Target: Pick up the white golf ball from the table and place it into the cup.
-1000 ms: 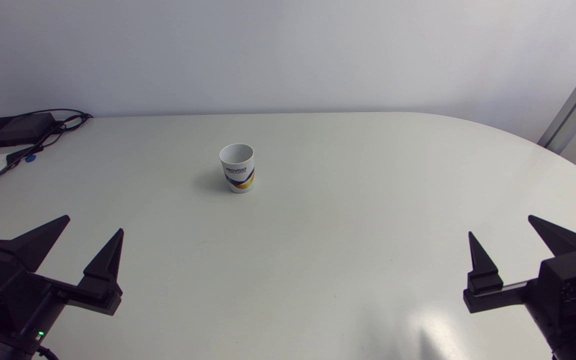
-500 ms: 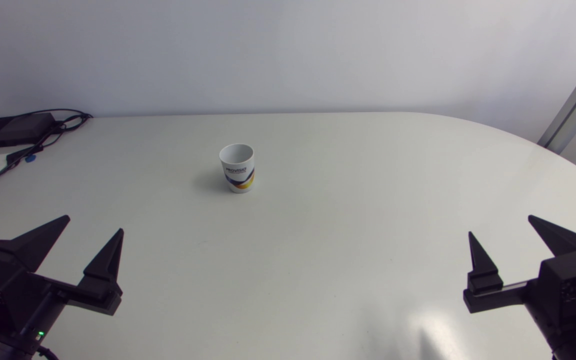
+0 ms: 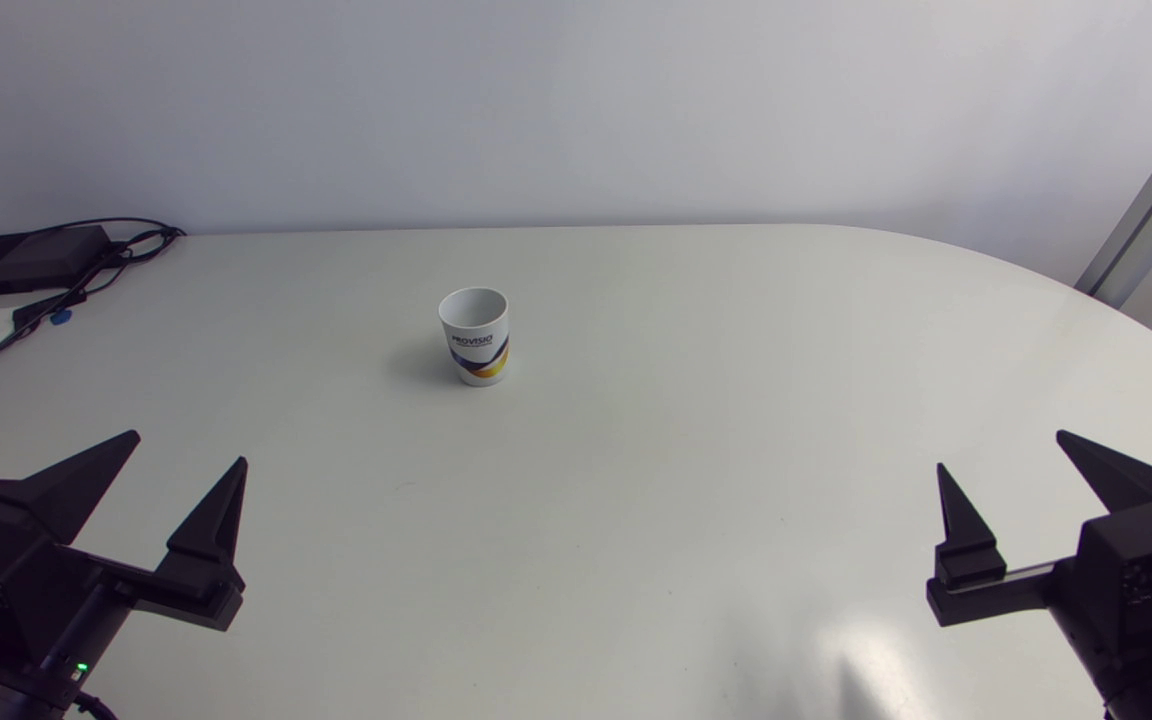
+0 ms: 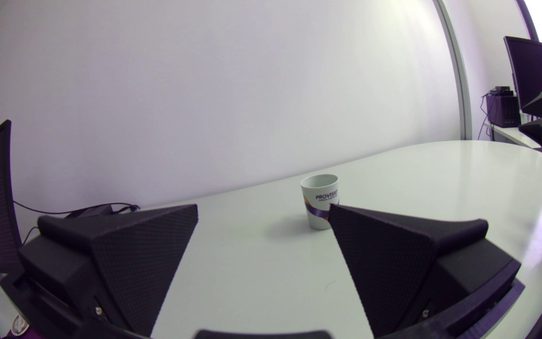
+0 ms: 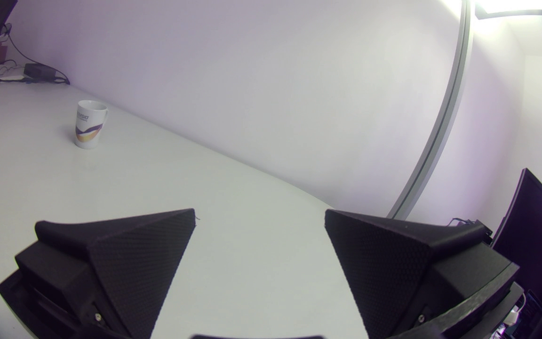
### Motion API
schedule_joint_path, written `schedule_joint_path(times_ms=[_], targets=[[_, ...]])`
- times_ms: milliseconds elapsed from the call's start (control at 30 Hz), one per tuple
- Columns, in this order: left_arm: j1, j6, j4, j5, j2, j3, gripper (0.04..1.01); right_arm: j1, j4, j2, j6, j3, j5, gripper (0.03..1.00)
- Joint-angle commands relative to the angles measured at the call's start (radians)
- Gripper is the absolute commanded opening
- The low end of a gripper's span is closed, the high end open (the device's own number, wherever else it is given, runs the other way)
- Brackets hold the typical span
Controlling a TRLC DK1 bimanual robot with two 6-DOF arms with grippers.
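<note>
Our chief risk here is reaching with nothing to aim at: the white golf ball shows in none of our views, and on so pale a tabletop point(image 3: 636, 480) a white ball could easily be missed. Whether it sits out of sight or already lies inside the cup point(image 3: 474, 335), we cannot tell, since the little of the cup's inside that we see shows no ball. A second risk, we judge, is the cup itself: it stands upright and looks light, so a broad wedge finger brushing its rim during a drop could tip it. A round ball may also squirt away if pinched off-centre. Our left claw point(image 3: 188, 446) hangs with its fingers wide apart and nothing between them, the cup well ahead of it, towards its right finger. Our right claw point(image 3: 1001, 450) is likewise spread and empty, the cup far ahead and off to its left.
</note>
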Motion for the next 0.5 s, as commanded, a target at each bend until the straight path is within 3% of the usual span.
schedule_joint_path(times_ms=[0, 67, 167, 300, 467], targets=[[0.044, 0.011, -0.001, 0.01, -0.019, -0.016, 0.993, 0.006, -0.045, -0.007, -0.007, -0.029, 0.005, 0.969], [0.113, 0.011, -0.002, 0.008, -0.018, -0.016, 0.993, 0.006, -0.045, -0.007, -0.007, -0.029, 0.005, 0.969], [0.167, 0.011, -0.002, 0.008, -0.018, -0.016, 0.993, -0.007, -0.045, -0.007, -0.007, -0.029, 0.005, 0.969], [0.178, 0.011, -0.002, 0.01, -0.018, -0.016, 0.993, -0.061, -0.045, -0.007, -0.007, -0.029, 0.005, 0.969], [0.178, 0.011, -0.002, 0.01, -0.018, -0.016, 0.993, -0.064, -0.045, -0.007, -0.007, -0.029, 0.005, 0.969]])
